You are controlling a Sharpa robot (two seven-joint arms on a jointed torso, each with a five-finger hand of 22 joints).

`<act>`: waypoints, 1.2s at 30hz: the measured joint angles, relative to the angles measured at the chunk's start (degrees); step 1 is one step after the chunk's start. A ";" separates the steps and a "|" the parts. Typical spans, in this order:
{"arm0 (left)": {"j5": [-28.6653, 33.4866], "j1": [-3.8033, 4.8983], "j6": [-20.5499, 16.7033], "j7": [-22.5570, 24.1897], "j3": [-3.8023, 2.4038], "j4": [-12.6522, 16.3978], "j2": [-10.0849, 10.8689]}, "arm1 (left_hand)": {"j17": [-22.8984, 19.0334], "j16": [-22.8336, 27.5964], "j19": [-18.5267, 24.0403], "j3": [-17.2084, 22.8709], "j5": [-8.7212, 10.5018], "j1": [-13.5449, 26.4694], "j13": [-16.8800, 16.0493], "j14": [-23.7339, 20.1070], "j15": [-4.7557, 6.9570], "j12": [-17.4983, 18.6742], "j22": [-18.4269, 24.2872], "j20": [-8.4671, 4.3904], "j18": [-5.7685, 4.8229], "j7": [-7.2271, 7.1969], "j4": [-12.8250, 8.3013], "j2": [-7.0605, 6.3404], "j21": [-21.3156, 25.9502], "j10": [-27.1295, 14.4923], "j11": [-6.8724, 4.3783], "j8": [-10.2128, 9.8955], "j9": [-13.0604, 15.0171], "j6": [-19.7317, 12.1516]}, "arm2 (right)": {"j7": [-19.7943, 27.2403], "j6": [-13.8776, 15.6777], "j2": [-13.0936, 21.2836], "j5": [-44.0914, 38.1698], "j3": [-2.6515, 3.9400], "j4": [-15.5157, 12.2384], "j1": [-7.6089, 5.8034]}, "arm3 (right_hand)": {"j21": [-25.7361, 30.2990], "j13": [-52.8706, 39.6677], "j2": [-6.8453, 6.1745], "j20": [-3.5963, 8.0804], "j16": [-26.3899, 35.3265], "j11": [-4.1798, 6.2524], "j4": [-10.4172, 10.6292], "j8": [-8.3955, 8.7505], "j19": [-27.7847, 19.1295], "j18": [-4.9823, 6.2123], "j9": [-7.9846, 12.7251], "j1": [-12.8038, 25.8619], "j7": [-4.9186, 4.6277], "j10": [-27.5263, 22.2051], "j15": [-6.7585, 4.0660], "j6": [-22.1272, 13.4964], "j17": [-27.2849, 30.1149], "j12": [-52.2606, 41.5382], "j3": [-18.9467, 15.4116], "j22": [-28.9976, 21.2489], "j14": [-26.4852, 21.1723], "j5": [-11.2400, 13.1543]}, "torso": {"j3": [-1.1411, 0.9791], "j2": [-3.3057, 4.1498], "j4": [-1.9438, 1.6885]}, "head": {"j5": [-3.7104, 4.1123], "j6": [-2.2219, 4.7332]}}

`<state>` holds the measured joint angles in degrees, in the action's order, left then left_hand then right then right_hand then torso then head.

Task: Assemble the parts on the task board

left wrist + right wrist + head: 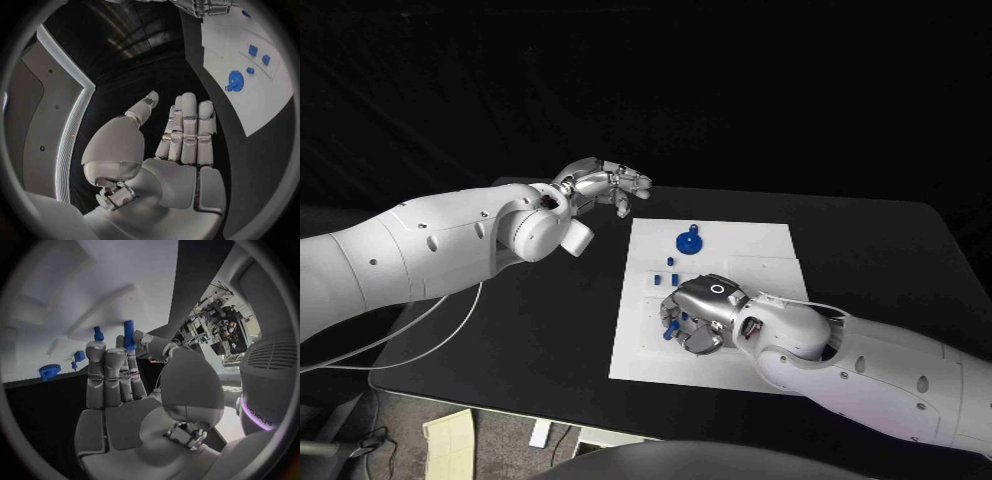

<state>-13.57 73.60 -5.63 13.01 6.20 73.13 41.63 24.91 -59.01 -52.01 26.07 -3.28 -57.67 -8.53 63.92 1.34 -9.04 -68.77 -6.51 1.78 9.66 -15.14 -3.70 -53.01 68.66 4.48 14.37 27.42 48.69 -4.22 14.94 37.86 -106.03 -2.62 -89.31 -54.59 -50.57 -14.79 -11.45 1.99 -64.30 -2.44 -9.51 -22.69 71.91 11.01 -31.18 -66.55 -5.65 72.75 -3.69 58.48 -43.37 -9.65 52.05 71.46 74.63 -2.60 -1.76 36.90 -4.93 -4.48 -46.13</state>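
The white task board (747,250) lies in the middle of the black table. A blue gear (687,242) stands near its far edge, with small blue parts (668,264) just in front of it. My right hand (700,320) hovers low over the board's near left part and pinches a blue peg (129,335) between thumb and fingers. Another blue peg (98,333) stands on the board beyond it. My left hand (603,186) is raised off the board's far left corner, fingers straight, thumb apart, holding nothing. The left wrist view shows the gear (234,81) and the board (262,107).
The black table (531,320) extends left of the board. A raised white plate section (769,268) lies on the board's right half. A cable (430,325) hangs from the left arm over the table's left edge.
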 measured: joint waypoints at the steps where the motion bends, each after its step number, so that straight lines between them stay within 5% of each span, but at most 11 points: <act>1: 0.00 0.00 0.00 0.00 0.00 0.00 0.00 | 0.00 0.00 0.00 0.00 0.00 0.00 0.00 0.00 0.00 0.00 0.00 0.00 0.00 0.00 0.00 0.00 0.00 0.00 0.00 0.00 0.00 0.00 | -0.04 -0.03 -0.13 -0.08 0.00 0.06 0.00 | 0.00 0.00 0.00 0.00 0.00 0.00 0.00 0.00 0.01 0.00 0.00 0.00 0.00 0.00 0.00 0.00 0.00 0.00 0.00 0.02 0.00 0.00 | 0.03 0.00 -0.01 | 0.01 0.00; 24: 0.00 0.00 0.02 -0.04 0.00 0.06 0.16 | 0.04 0.00 -0.01 0.00 0.00 0.00 0.02 0.00 0.00 0.00 0.01 0.01 0.00 -0.05 0.00 0.00 0.00 -0.01 -0.01 0.00 0.01 -0.05 | 0.56 -1.63 -1.52 0.04 -0.35 1.05 -0.20 | 0.00 -1.30 0.23 0.28 0.00 0.00 -0.56 0.01 -0.17 -0.63 -0.38 -0.21 -0.15 0.00 0.00 0.13 -0.12 0.12 -0.56 0.10 0.00 -0.34 | 0.16 -0.01 -0.10 | 0.01 -0.21; 28: 0.00 0.01 0.02 -0.06 0.00 0.06 0.21 | 0.04 0.00 -0.01 0.00 0.00 0.00 0.02 0.00 0.00 0.00 0.01 0.01 0.01 -0.05 0.00 0.00 0.00 -0.01 -0.01 0.00 0.01 -0.05 | 1.15 -1.66 -1.57 1.35 -0.38 1.31 -0.25 | 0.00 -2.59 0.45 0.03 0.41 0.00 -2.91 0.59 -0.42 -0.64 -0.57 1.62 -0.15 0.00 -0.02 0.15 0.22 0.36 -2.21 0.28 -0.02 -5.38 | 0.13 -0.02 -0.07 | 0.08 -0.15; 32: 0.00 0.01 0.02 -0.08 0.00 0.07 0.25 | 0.03 0.00 -0.01 0.00 0.00 0.00 -0.03 0.00 0.00 0.00 -0.04 0.01 0.00 -0.05 0.00 0.00 0.00 -0.01 -0.01 0.00 0.01 -0.05 | 1.97 -1.87 -1.57 2.97 -0.46 1.54 -0.22 | 0.00 -4.40 1.03 -0.04 0.42 0.09 -5.38 1.47 -0.49 -0.64 -0.66 5.34 -0.78 0.10 0.14 -0.47 0.36 1.46 -7.66 0.41 -0.17 -11.57 | 0.05 -0.02 -0.04 | 0.09 -0.14; 36: 0.00 0.01 0.02 -0.10 0.00 0.07 0.27 | 0.04 0.00 -0.01 0.16 0.00 0.00 -0.03 0.00 0.00 0.00 -0.04 0.01 0.01 -0.05 0.16 0.00 0.00 -0.01 -0.01 0.00 -0.04 -0.05 | 2.59 -1.87 -1.60 4.18 -0.49 1.73 -0.18 | 0.00 -3.83 0.45 -0.05 0.42 -0.27 -6.43 2.45 -0.49 -0.62 -0.19 6.42 -1.19 -0.27 0.43 -1.61 0.36 2.55 -11.07 0.41 -0.46 -12.68 | -0.01 -0.02 -0.02 | 0.00 -0.18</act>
<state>-13.57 73.61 -5.61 12.91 6.20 73.19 41.89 24.95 -59.01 -52.02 26.23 -3.28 -57.67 -8.56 63.92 1.34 -9.04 -68.82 -6.50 1.79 9.61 -14.98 -3.70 -53.02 68.65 4.47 14.37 27.38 48.64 -1.63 13.07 36.27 -101.85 -3.11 -87.58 -54.77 -50.57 -18.62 -11.01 1.94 -63.88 -2.71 -15.94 -20.24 71.41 10.39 -31.37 -60.12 -6.84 72.48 -3.27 56.87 -43.01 -7.10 40.99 71.86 74.17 -15.28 -1.77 36.89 -4.94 -4.48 -46.31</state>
